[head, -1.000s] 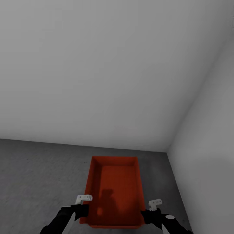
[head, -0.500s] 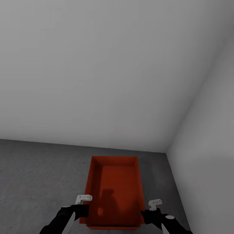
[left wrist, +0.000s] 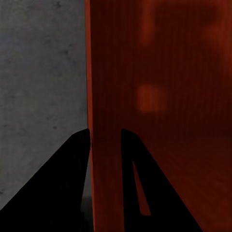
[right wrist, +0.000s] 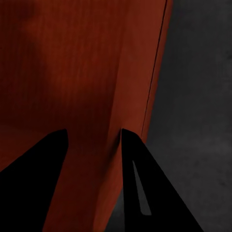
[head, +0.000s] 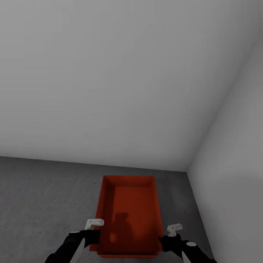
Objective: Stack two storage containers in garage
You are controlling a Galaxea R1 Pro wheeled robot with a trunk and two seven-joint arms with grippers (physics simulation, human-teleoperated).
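1. Fingers of the left gripper are seen clamped on the left long wall of an orange-red storage container, one finger outside the wall and one inside it.
2. Fingers of the right gripper are set astride the right long wall of the same container; it cannot be told whether they press on it.
3. From the head view, both grippers are placed at the near end of the container, the left gripper at its left rim and the right gripper at its right rim.
4. The container is seen open-topped and empty, over the dark grey concrete floor.
5. The container is located near the room corner, where two plain white walls meet.
6. A second rim edge is visible just below the container's near end.
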